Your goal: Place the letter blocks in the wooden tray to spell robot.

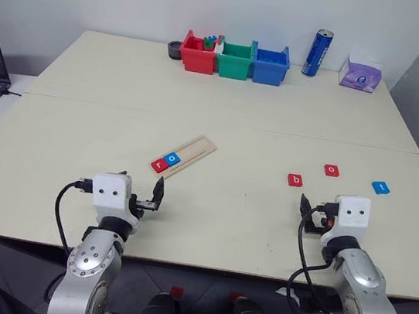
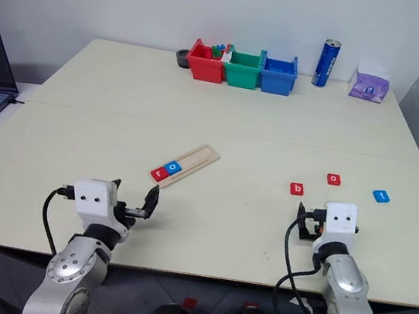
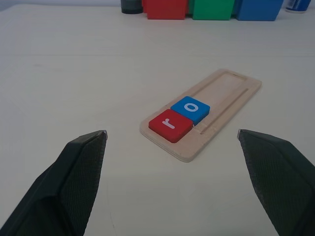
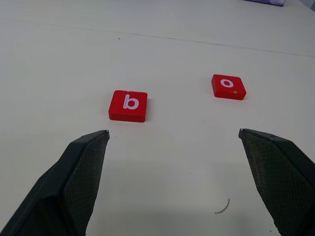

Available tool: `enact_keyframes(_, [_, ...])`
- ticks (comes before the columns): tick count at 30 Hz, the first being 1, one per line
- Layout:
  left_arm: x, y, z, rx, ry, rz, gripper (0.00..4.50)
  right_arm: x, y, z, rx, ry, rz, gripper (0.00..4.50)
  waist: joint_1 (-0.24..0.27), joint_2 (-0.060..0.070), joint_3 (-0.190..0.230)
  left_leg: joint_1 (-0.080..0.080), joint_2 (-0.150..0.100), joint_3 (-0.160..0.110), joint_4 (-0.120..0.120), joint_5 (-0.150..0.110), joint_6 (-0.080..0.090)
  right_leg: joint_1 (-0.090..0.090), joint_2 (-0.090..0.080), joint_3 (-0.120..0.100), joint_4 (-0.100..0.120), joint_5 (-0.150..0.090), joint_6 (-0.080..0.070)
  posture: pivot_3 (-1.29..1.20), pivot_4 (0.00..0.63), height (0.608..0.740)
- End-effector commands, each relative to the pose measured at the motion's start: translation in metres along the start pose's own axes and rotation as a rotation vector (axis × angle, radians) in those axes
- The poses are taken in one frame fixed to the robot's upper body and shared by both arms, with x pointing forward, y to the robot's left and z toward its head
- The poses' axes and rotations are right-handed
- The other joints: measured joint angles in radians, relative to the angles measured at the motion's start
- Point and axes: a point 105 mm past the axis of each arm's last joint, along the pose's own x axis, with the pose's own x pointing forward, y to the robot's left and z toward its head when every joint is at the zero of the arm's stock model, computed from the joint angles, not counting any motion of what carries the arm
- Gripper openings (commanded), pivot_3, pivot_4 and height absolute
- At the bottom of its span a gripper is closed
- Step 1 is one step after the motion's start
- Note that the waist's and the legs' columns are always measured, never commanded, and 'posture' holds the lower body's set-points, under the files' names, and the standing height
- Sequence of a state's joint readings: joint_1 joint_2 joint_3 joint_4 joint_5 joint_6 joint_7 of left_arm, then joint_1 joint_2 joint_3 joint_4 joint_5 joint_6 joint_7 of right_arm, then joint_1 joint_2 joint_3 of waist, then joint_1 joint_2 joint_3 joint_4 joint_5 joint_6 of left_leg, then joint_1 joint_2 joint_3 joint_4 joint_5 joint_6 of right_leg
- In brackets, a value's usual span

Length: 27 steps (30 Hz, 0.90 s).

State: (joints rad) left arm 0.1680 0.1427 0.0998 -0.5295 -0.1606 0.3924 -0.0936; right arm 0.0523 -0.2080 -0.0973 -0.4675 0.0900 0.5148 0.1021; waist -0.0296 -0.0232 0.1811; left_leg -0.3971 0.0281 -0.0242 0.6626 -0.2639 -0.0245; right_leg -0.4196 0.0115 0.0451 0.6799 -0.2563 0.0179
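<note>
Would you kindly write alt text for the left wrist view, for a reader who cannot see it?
A pale wooden tray lies on a cream table, holding a red "r" block and a blue "o" block side by side at its near end. The left pincer stands open before it, holding nothing.

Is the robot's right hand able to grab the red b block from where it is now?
Probably yes. The right gripper is open, the red b block lies just ahead on bare table, nothing between.
</note>
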Motion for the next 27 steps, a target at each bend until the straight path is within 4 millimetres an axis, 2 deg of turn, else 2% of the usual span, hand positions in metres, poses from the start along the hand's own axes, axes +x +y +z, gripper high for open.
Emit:
enact_keyframes(1, [-0.0027,0.0008,0.0110,0.003,-0.033,-0.013,4.50,-0.0047,-0.0022,0.0170,-0.011,-0.075,-0.023,4.48,0.000,0.000,0.000,0.000,0.000,0.000,0.000,0.000,0.000,0.000,0.000,0.000,0.000,0.000,0.000,0.00,0.150,0.740])
enact_keyframes(5, [-0.0020,0.0008,0.0167,-0.011,-0.052,-0.011,4.50,-0.0049,-0.0018,0.0170,-0.008,-0.076,-0.024,4.48,0.000,0.000,0.000,0.000,0.000,0.000,0.000,0.000,0.000,0.000,0.000,0.000,0.000,0.000,0.000,0.00,0.150,0.740])
enact_keyframes(27, [0.0042,-0.0048,0.0133,-0.018,-0.040,-0.039,4.50,-0.0027,-0.0022,0.0240,-0.029,-0.098,0.000,4.48,0.000,0.000,0.000,0.000,0.000,0.000,0.000,0.000,0.000,0.000,0.000,0.000,0.000,0.000,0.000,0.00,0.150,0.740])
